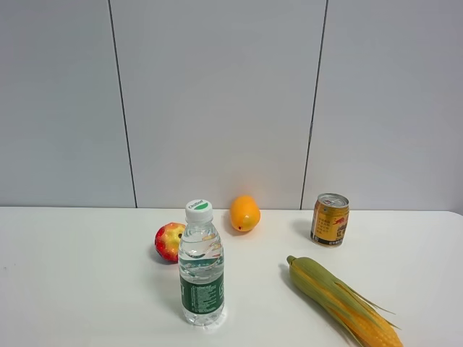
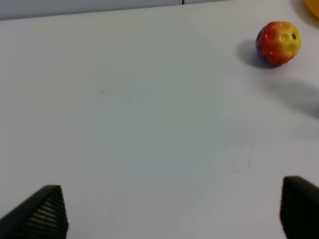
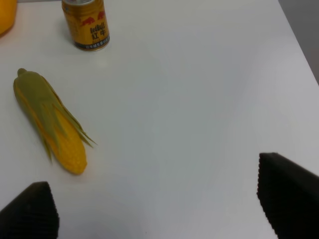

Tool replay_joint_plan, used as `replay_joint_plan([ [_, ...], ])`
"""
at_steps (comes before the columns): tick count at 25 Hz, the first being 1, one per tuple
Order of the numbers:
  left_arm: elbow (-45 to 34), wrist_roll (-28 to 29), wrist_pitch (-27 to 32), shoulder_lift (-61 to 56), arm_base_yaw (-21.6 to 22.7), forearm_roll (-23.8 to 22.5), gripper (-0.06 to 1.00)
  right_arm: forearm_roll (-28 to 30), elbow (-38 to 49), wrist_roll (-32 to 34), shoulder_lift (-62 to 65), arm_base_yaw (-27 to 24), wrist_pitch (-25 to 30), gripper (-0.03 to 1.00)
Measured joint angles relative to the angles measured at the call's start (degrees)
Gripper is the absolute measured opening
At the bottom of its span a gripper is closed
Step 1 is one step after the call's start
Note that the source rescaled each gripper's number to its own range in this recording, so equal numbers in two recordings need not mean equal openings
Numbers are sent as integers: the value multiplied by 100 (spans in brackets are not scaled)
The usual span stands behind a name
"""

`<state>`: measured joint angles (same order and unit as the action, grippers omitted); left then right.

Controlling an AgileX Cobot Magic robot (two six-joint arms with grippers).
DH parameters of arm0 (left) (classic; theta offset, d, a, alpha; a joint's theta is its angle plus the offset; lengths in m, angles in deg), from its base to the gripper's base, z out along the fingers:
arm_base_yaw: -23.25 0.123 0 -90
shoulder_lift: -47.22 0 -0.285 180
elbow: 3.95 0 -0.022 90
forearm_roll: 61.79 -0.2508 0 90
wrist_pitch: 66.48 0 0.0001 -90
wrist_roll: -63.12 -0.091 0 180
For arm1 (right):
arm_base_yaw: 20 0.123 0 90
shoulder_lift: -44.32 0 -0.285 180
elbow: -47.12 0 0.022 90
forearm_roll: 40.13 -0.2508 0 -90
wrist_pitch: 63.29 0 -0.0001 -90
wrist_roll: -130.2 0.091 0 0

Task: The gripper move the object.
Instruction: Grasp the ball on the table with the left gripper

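The red-and-yellow apple [image 1: 168, 241] sits on the white table, left of the middle and just behind the water bottle. It also shows in the left wrist view [image 2: 278, 43], far from the fingers. My left gripper [image 2: 174, 211] is open and empty, its two black fingertips [image 2: 42, 211] wide apart above bare table. My right gripper [image 3: 159, 204] is open and empty too, with its fingertips [image 3: 286, 196] spread over bare table beside the corn. Neither gripper shows in the exterior high view.
A clear water bottle [image 1: 201, 264] with a green label stands in front of the apple. An orange oval fruit [image 1: 244, 213] lies behind. A gold can [image 1: 330, 220] stands at the right and an ear of corn [image 1: 343, 300] lies near the front right.
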<state>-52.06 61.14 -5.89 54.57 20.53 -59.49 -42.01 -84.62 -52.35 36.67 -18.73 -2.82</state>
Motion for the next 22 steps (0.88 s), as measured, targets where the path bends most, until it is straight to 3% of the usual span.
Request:
replay_joint_plan([
  [1,0,0,0,0,0,0,63,0,0,0,0,0,0,100],
  [17,0,-18,0,0,0,16,63,0,0,0,0,0,0,100],
  [22,258,-171,-424,209,0,538,63,0,0,0,0,0,0,100],
])
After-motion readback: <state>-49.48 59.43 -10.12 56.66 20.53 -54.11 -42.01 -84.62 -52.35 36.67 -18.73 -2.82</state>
